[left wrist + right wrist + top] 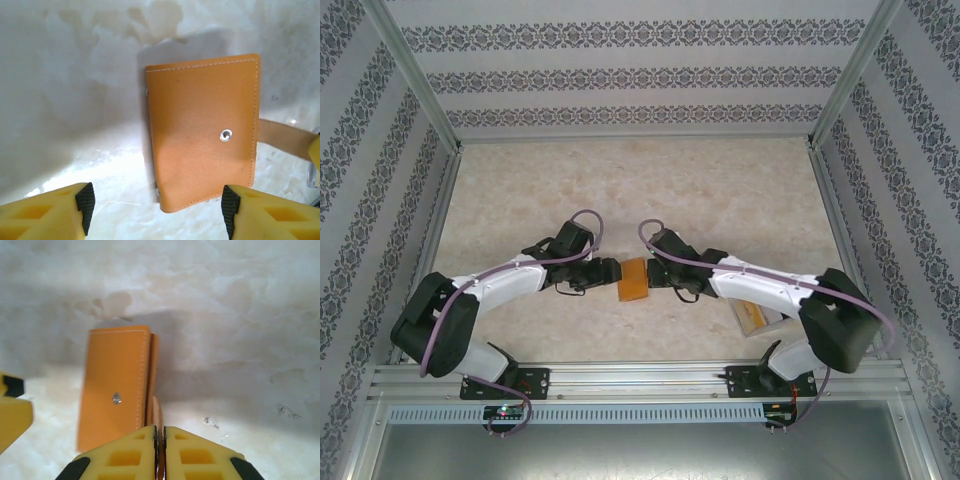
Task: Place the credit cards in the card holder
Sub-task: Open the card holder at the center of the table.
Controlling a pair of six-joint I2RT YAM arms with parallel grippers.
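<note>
Closed and flat, the holder (632, 280) is lying near the middle of the worktop, between the two arms. Its long axis is running from near edge to far edge, across the line joining them.

We are seeing the right jaws pressed together on the holder's strap tab (280, 136), which is sticking out sideways toward the right arm (770, 285). The left jaws are standing wide apart and gripping nothing. Their yellow fingers (45, 215) have black pads, and the holder is lying just ahead of the gap between them, untouched.

The holder is looking like smooth orange-tan leather, with stitching along the rim, rounded corners and a small metal snap stud (225, 135) on its face. The worktop is showing as pale, marbled and matte.

A flat orange-yellow piece, which we are taking for a card (752, 318), is peeking from under the right arm toward the near right corner. It is too hidden to describe further.

We are judging that opening the holder comes first.
</note>
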